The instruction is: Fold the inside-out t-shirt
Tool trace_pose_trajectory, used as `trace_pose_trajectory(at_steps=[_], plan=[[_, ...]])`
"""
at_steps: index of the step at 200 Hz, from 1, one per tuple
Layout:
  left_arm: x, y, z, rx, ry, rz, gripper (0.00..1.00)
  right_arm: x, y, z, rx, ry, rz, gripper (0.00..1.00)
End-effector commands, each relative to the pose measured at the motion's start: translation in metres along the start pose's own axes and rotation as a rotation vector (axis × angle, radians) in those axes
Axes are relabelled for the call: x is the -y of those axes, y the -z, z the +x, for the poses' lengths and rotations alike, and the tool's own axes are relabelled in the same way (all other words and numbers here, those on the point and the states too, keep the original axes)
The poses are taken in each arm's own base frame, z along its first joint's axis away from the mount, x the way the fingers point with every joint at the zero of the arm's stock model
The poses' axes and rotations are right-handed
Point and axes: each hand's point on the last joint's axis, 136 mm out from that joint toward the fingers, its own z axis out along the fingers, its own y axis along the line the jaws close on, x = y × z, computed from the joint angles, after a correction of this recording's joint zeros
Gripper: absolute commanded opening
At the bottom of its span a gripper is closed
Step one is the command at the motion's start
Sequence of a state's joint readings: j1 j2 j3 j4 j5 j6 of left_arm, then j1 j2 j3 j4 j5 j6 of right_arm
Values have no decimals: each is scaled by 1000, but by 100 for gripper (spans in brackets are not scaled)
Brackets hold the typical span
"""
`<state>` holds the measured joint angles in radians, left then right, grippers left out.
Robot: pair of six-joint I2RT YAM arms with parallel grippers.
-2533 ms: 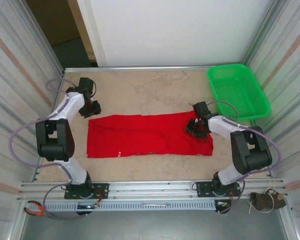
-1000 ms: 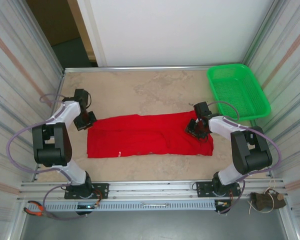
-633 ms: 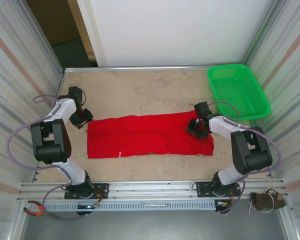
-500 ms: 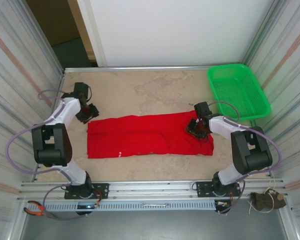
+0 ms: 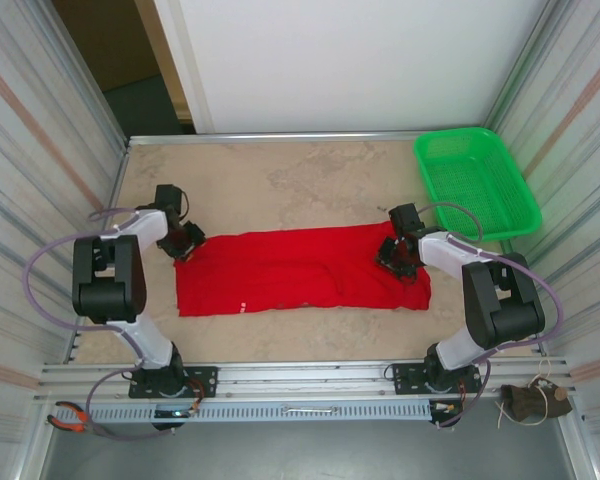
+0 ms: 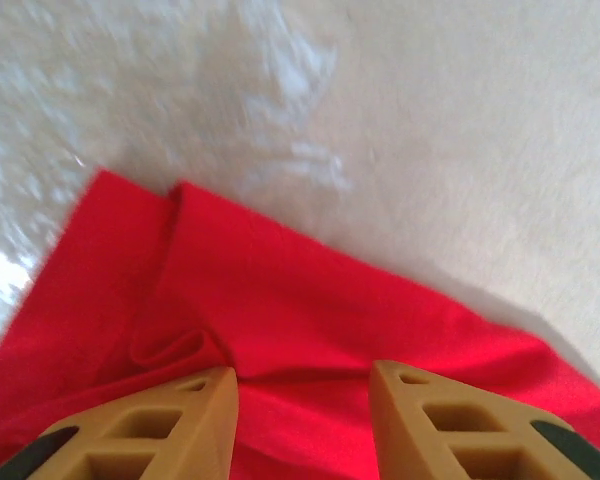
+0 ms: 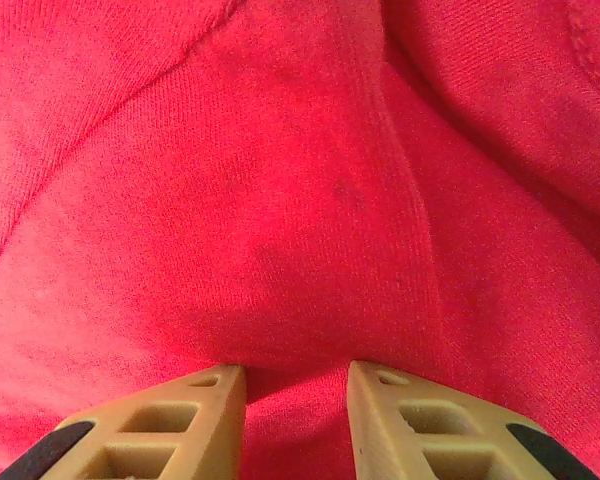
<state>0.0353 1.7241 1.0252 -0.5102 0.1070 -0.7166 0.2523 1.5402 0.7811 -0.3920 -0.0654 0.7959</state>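
Scene: a sandy-coloured bench (image 5: 280, 180) seen from above, with two robot arms at its near edge and a green basket (image 5: 475, 180) in the far right corner
T-shirt: a bright red t-shirt (image 5: 300, 272) lies flat in a long band across the middle of the bench, running left to right, well apart from the basket; a small white mark shows by its near edge, toward the left
Left jaws: apart, low at the shirt's far left corner, where the cloth has a small pucker; nothing is clamped
Right jaws: apart, tips down on the shirt's right end, with red cloth spanning the gap between them; no fold looks clamped
How it will handle: probably light, soft and limp, with no stiffness of its own; it should sag when lifted, drag a little on the bench, and wrinkle or skew if pulled unevenly
Where to take hold: the corners and hemmed edges look best, pinching all layers together; the far left corner under the left jaws seems a fair spot, with the right end pinned or lifted to match
Risk: a pinch that catches only the top layer would likely pull the band open
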Motion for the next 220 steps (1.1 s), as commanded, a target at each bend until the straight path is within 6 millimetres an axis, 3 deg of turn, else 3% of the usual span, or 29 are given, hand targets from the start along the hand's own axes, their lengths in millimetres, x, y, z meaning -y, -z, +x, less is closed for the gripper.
trace_pose_trajectory(at_steps=[1, 40, 76, 93, 107, 125, 147, 165, 188, 204, 220], plan=[[-11, -3, -14, 27, 46, -21, 40, 45, -4, 13, -33, -66, 174, 32], [-18, -8, -30, 3, 74, -26, 40, 48, -2, 17, -39, -86, 182, 32], [4, 33, -45, 70, 38, 56, 41, 49, -1, 20, -42, -101, 177, 32], [23, 46, -26, 74, 19, 111, 42, 48, -2, 21, -47, -109, 169, 32], [37, 43, -1, 57, 5, 151, 43, 46, -1, 23, -48, -117, 165, 32], [43, 24, 24, 15, 16, 170, 43, 45, -1, 26, -48, -122, 168, 32], [27, -6, 33, -40, 57, 112, 43, 45, 2, 32, -43, -125, 182, 33], [13, -21, 22, -53, 79, 64, 43, 42, 5, 44, -47, -135, 173, 33], [2, -22, -7, -22, 73, 22, 43, 30, 20, 53, -21, -125, 137, 33], [6, -14, -30, 4, 51, 25, 42, 23, 40, 44, 24, -114, 102, 35], [24, 1, -44, 15, 12, 89, 43, 26, 60, 24, 79, -105, 95, 39]])
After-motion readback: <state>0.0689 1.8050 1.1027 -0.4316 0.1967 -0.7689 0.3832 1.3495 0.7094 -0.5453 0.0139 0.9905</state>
